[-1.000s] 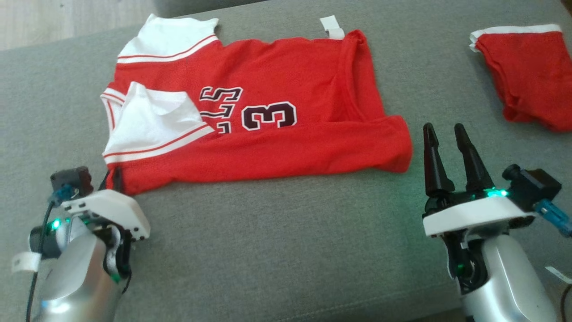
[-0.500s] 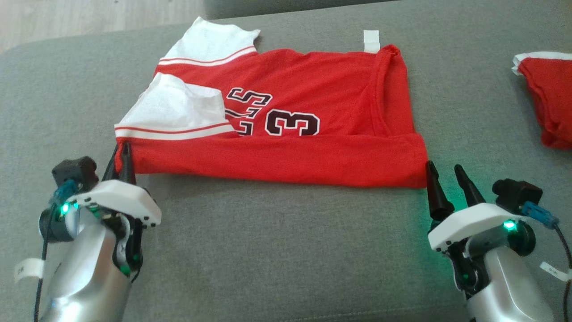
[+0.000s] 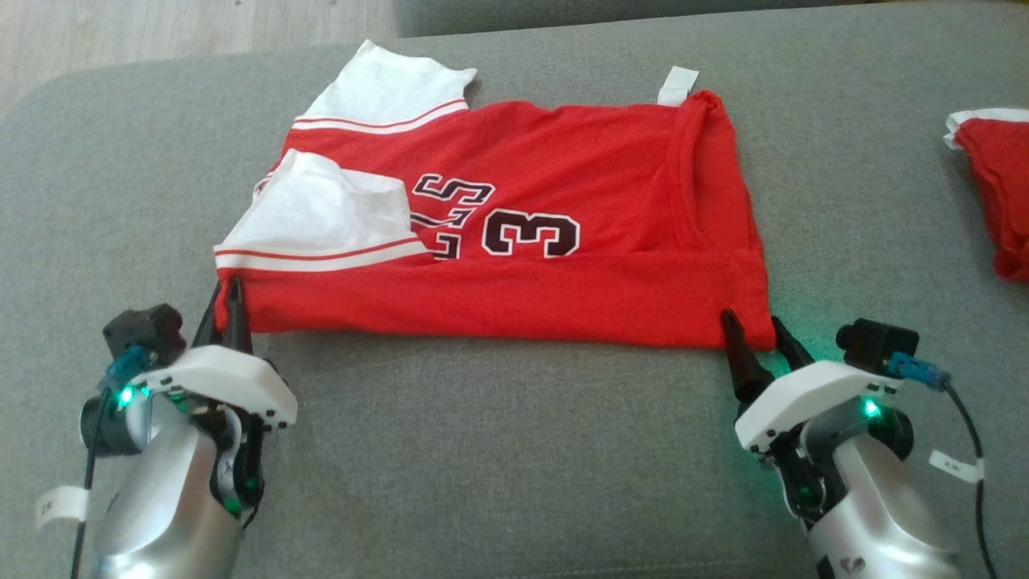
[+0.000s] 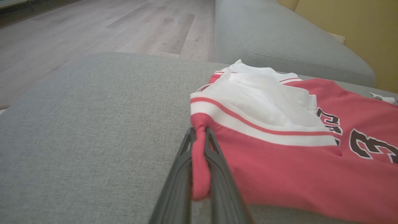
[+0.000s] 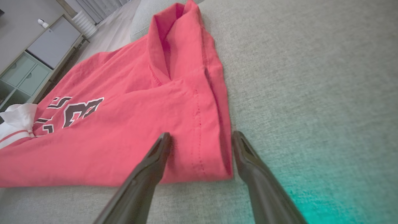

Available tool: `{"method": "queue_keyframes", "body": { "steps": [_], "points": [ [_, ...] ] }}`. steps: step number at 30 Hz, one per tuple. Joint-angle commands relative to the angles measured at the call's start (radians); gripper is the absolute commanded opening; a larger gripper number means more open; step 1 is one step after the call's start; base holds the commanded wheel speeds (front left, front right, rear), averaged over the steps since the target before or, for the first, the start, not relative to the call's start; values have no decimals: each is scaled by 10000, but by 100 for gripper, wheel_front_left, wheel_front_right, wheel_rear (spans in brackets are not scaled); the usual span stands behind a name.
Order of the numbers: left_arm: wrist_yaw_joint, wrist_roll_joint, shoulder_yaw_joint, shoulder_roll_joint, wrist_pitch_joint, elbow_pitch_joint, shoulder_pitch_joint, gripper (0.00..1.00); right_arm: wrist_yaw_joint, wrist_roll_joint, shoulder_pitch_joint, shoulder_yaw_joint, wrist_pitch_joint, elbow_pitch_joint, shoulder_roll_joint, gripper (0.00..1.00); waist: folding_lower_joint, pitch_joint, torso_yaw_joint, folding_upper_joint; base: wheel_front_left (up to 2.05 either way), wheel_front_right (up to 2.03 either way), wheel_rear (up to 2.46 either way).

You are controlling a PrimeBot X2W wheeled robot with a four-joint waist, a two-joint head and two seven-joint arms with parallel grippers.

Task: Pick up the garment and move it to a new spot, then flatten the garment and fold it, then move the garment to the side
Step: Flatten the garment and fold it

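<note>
Right gripper (image 3: 753,320) moved down astride garment (image 3: 514,297); left gripper (image 3: 227,285) pinches it

On the cushion (image 3: 482,450), the garment (image 3: 514,273); second garment (image 3: 1001,193) well right.

Head cam sits high, tilted forward and down over the grey cushion (image 3: 514,450), mid-range. Left wrist cam is low, right behind the left gripper (image 4: 199,132), looking across the cushion toward the wood floor (image 4: 93,28). Right wrist cam, equally close behind the right gripper (image 5: 201,135), faces the jersey's hem. All three overlap on the near edge of the red jersey (image 3: 563,281).
</note>
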Motion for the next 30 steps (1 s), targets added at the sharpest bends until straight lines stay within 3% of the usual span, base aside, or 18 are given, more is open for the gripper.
{"method": "queue_keyframes", "body": {
  "steps": [1,13,14,15,16,30],
  "points": [
    [36,-30,310,255,-113,-269,-215,0,67,-9,-293,300,78,-58,22,100,0,-2,14,0,0,0,0],
    [-93,-89,53,159,-73,-139,-167,0,67,-65,-919,544,287,1582,22,98,0,-66,262,0,0,0,0],
    [-102,-94,34,162,-60,-118,-155,0,67,-49,-959,569,281,1671,22,65,0,-75,274,0,0,0,0],
    [-111,-99,15,164,-49,-100,-142,0,67,-53,-997,618,282,1752,22,9,0,-88,284,0,0,0,0],
    [-116,-103,-2,166,-44,-84,-127,0,67,-93,-1029,674,261,1820,22,0,0,-106,290,0,0,0,0],
    [-113,-267,-234,174,80,-434,885,0,67,-2256,-882,-502,-712,2096,-407,0,0,-984,168,0,0,0,0]
  ]
}}
